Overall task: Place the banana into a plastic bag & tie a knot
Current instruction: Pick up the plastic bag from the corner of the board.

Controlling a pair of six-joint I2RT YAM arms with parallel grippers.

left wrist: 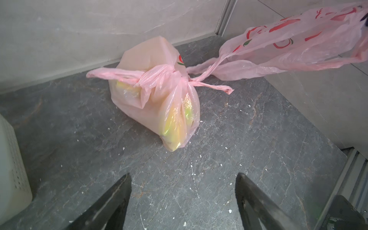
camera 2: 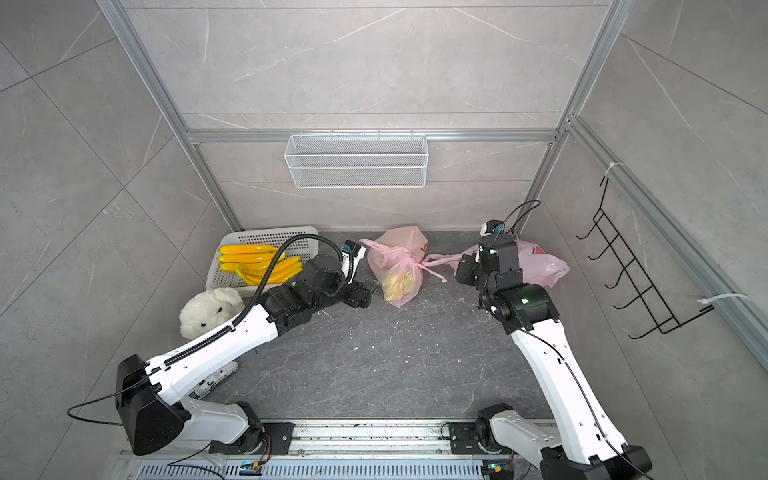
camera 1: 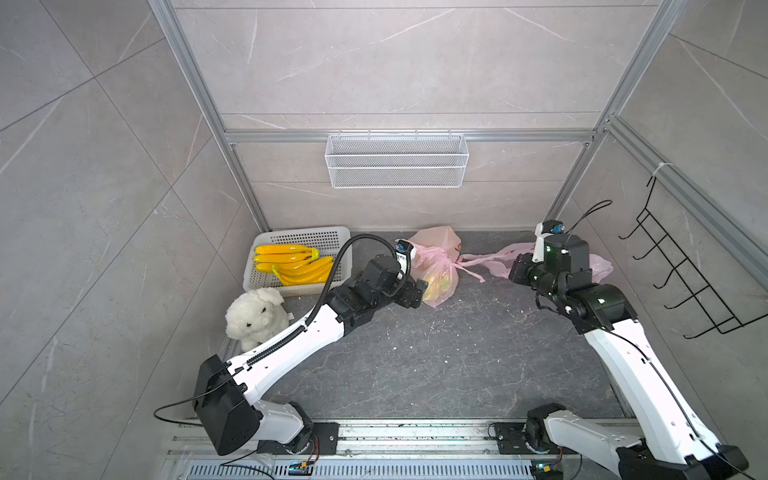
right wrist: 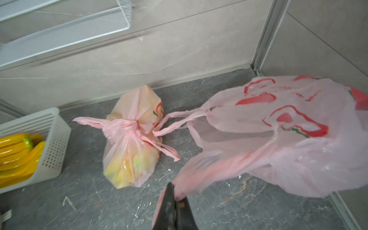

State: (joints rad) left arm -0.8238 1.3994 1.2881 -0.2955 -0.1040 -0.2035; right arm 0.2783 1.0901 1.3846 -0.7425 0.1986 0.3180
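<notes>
A knotted pink plastic bag (camera 1: 436, 266) (camera 2: 399, 270) (left wrist: 157, 99) (right wrist: 131, 143) lies near the back wall, and a yellow banana (left wrist: 173, 123) (right wrist: 121, 171) shows through it. My left gripper (left wrist: 183, 177) (camera 1: 419, 291) is open just short of it, holding nothing. My right gripper (right wrist: 177, 196) (camera 1: 517, 270) is shut on the edge of a second, empty pink bag (right wrist: 278, 129) (left wrist: 288, 45) (camera 2: 540, 266) with red print. That bag's handles (right wrist: 179, 121) stretch to the knotted bag's knot.
A white perforated basket (camera 1: 303, 233) (camera 2: 270, 232) at the back left holds several more bananas (camera 1: 291, 262) (right wrist: 16, 153). A white plush toy (camera 1: 255, 311) sits in front of it. A wire basket (camera 1: 397, 160) hangs on the back wall, and a black wire rack (camera 1: 685, 270) on the right wall.
</notes>
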